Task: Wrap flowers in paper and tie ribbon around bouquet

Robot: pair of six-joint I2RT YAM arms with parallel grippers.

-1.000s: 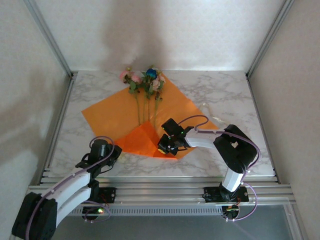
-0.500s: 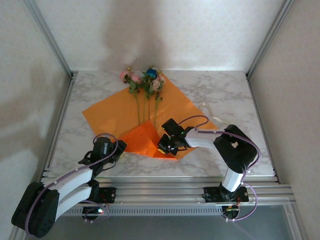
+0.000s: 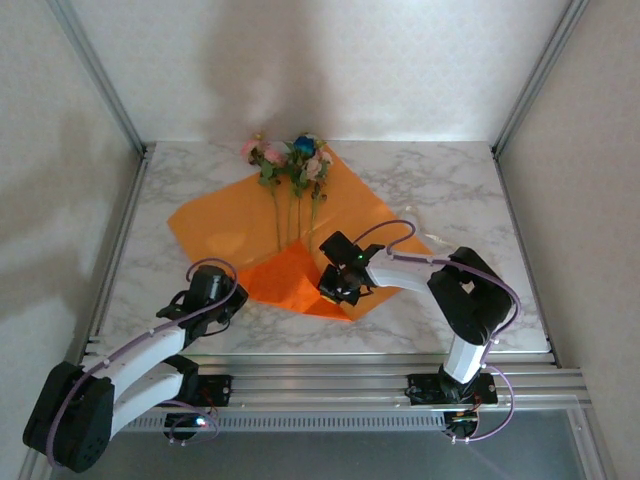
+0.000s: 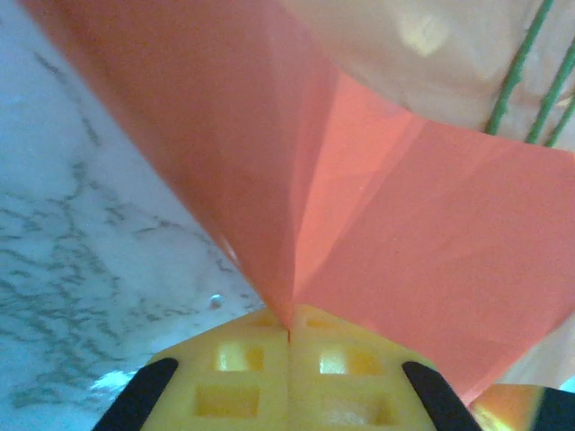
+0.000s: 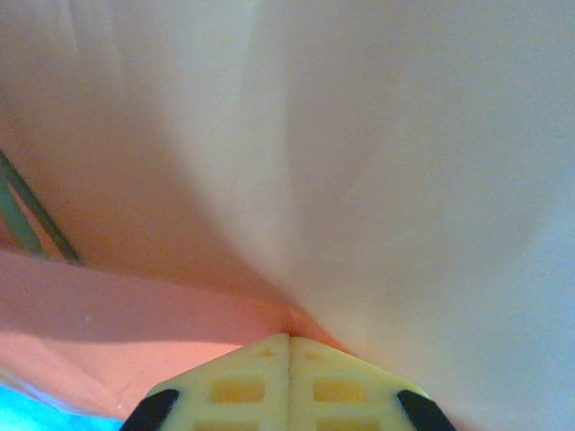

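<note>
I'm on the wrapping step: the flowers [image 3: 292, 165] lie on the paper [image 3: 215, 225], blooms toward the far edge of the surface [image 3: 450, 180]. My left hand [image 4: 289, 330] is clenched on the near folded flap, and my right hand [image 5: 289, 339] pinches the paper beside the stems. Next, I judge, the flap needs drawing across the stems

Toward the worktop's near edge, a folded flap of the paper [image 3: 215, 225] hides the lower stem ends of the flowers [image 3: 290, 160]. In the left wrist view the stems [image 4: 518, 67] run off the top edge. In the right wrist view the paper [image 5: 359, 135] is blurred and washed pale.
</note>
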